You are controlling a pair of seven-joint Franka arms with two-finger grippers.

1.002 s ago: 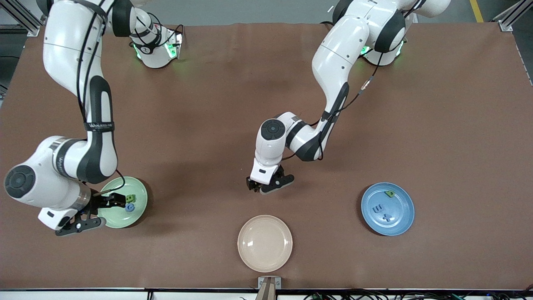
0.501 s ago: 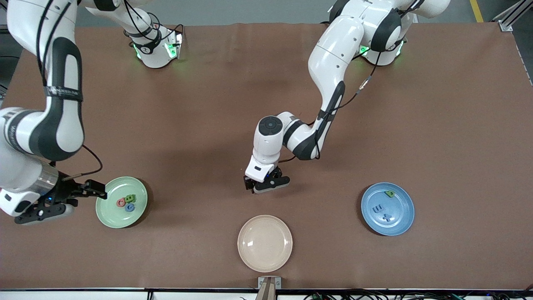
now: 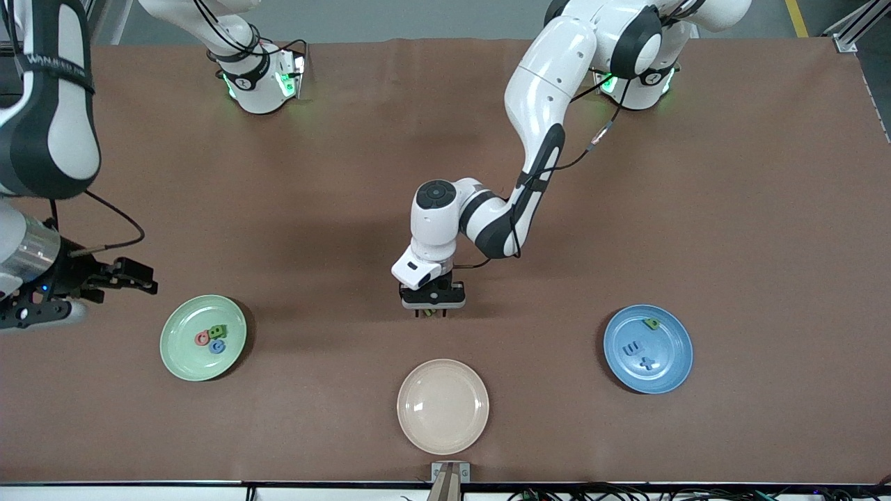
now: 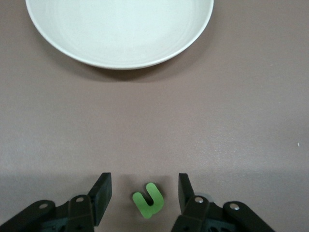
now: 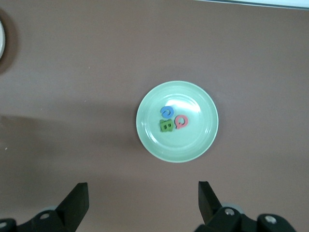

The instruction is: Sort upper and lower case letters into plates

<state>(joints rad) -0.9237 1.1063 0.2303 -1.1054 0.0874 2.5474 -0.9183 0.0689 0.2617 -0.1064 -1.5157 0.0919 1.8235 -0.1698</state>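
The mint green plate [image 3: 182,356] holds a red letter [image 3: 202,339], a green letter [image 3: 220,331] and a blue letter [image 3: 217,346]; all three also show in the right wrist view, on the plate [image 5: 193,142]. The speckled blue plate [image 3: 669,369] holds a green letter [image 3: 652,323] and two blue letters [image 3: 632,349]. My left gripper [image 3: 433,312] is low over the table, open, with a finger on each side of a lone green letter [image 4: 149,199] and not touching it. My right gripper [image 3: 136,277] is open and empty, raised beside the mint plate toward the right arm's end.
An empty cream-beige plate [image 3: 443,406] lies near the table's front edge, nearer the front camera than the left gripper; its rim shows in the left wrist view [image 4: 120,63]. The brown table top [image 3: 766,209] is bare around the plates but for the lone green letter.
My right gripper left the red letter in the mint plate, rose and drew back off the plate. My left gripper turned and stayed low around the green letter on the table.
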